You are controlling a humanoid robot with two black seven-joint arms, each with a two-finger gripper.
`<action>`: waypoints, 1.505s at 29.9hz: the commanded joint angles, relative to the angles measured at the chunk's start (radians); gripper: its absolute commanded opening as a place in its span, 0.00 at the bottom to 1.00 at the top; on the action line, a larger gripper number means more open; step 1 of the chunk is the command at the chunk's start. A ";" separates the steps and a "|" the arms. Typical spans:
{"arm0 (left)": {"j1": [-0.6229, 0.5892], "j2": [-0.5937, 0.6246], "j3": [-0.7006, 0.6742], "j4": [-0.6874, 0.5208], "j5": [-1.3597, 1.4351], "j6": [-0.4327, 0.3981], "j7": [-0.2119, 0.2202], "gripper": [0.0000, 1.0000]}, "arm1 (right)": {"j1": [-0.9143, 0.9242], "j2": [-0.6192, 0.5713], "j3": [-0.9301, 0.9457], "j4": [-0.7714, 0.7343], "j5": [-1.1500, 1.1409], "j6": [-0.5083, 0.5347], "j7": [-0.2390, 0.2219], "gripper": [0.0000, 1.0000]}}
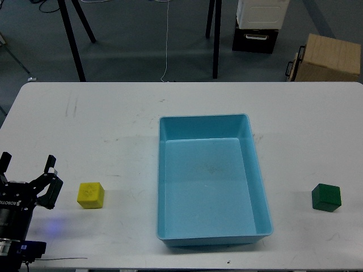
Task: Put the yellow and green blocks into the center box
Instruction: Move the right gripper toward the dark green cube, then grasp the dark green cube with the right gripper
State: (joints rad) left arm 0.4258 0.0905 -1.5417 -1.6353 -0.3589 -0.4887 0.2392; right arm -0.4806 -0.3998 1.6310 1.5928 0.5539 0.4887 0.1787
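Left pincer (pixel 27 170) sits at the lower-left edge of the white worktop (pixel 113 124), fingers spread apart, nothing between them. Right pincer is out of view, so I cannot report on it. Yellow block (pixel 91 195) rests on the worktop just beside the left pincer, between it and the light-blue tray (pixel 264 192); it is well clear of the tray wall. Green block (pixel 326 197) lies on the far side of the tray, near the right edge of the worktop. Tray interior holds nothing I can see. I judge both cubes to be light and rigid, with flat, matte-looking faces that should give the fingers decent purchase; I see no sign of fragility. Best hold is across two opposite side faces, fingers square to them, since a corner grip would likely twist the cube. The yellow cube sits slightly turned, so the wrist may need a small yaw first. Faint marks show on the yellow top face, too small to read. White lettering on the arm housing (pixel 12 203) beginning "ROBOT" is partly cut off. Nothing else legible.
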 commanded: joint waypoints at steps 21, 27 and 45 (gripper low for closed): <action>-0.044 -0.002 0.018 0.017 0.000 0.000 0.000 1.00 | 0.411 -0.777 -0.285 0.018 -0.774 -0.027 -0.340 1.00; -0.048 -0.003 0.029 0.020 0.000 0.000 -0.001 1.00 | 0.592 -0.869 -0.531 0.049 -1.095 -0.030 -0.418 1.00; -0.070 -0.005 0.031 0.058 0.000 0.000 0.000 1.00 | 0.829 -0.794 -0.922 0.056 -1.439 -0.002 -0.588 1.00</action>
State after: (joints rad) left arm 0.3601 0.0859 -1.5116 -1.5788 -0.3589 -0.4887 0.2393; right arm 0.3239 -1.1994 0.7181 1.6443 -0.8893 0.4864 -0.4059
